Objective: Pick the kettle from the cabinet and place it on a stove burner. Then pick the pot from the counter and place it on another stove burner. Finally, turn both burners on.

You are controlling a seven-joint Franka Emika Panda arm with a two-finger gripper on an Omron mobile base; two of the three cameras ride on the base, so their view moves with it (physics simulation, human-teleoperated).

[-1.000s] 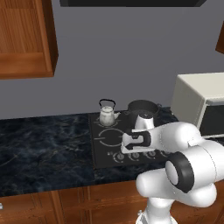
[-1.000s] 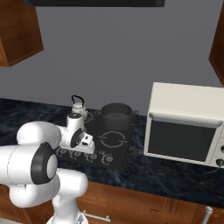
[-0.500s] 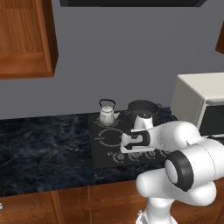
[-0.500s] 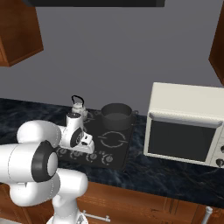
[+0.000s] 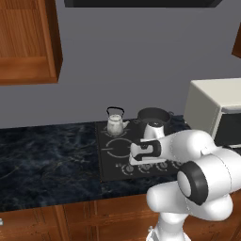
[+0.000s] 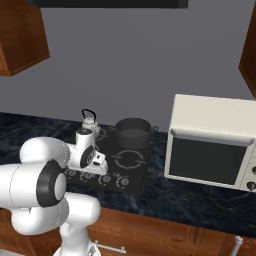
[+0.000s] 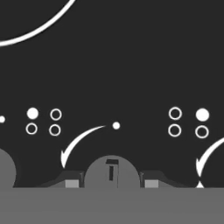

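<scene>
A: Where was your end effector (image 7: 112,181)?

B: Low on the cooktop (image 5: 109,164), fingers (image 7: 71,180) on either side of one round knob (image 7: 112,174), narrowed onto it and apparently touching.

A: And the task things?

B: The kettle (image 5: 115,123) and the pot (image 5: 153,118) sat on the rear stove burners (image 5: 117,149), beyond the end effector; kettle to its far left, pot almost straight past it. So you were at the knob-turning step, I judged.

A: How should you have done it well?

B: You needed the knob centred between the fingers, a turn about its own axis following the printed arrow (image 7: 78,142), and no sideways pull. Which burner that knob drove, I couldn't tell. The microwave (image 6: 212,140) stood on the bench (image 5: 42,160), well off to the right.
</scene>
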